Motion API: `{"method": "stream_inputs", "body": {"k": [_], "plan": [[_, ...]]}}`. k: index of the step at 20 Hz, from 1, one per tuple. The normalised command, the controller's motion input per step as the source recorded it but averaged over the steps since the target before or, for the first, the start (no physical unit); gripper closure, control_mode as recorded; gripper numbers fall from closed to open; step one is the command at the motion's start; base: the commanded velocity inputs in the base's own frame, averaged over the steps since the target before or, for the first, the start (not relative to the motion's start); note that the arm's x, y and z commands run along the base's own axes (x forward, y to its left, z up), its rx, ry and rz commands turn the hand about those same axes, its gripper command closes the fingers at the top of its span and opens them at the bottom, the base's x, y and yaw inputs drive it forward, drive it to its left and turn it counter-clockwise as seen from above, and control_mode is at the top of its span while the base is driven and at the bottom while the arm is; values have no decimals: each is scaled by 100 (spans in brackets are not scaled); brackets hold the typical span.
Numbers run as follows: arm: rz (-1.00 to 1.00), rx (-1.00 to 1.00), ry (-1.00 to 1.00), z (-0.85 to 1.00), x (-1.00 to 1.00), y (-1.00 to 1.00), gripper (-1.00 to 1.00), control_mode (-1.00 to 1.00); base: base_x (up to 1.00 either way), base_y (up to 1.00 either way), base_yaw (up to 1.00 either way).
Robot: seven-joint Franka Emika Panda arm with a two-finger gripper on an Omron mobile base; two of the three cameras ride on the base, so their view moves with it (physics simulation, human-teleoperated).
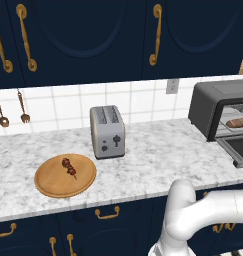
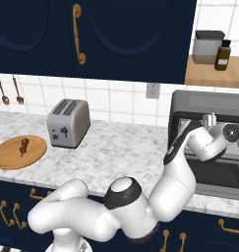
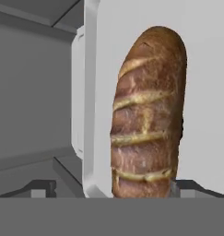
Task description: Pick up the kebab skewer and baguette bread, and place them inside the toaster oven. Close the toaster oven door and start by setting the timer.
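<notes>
Gripper (image 3: 109,189) reaches into the open toaster oven (image 1: 208,102) with the baguette (image 3: 148,115) between its fingertips, grip unclear.

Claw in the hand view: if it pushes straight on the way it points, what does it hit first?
Most likely the baguette bread, which lies directly ahead between the fingertips, on the pale tray inside the toaster oven. Depth is unclear.

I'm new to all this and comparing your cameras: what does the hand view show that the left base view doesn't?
Hand view alone: the baguette bread close up, its slashed crust against pale grey oven surfaces.

Left base view alone: the kebab skewer on a round wooden plate, a silver toaster, and the marble counter.

Both: the baguette inside the toaster oven.
</notes>
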Motion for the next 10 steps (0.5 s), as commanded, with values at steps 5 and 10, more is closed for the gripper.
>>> {"method": "stream_inputs", "body": {"k": [5, 10], "plan": [[8, 0, -5, 32, -69, -39, -100, -100, 0, 0, 0], [13, -7, 1, 29, -97, -15, -100, -100, 0, 0, 0]]}}
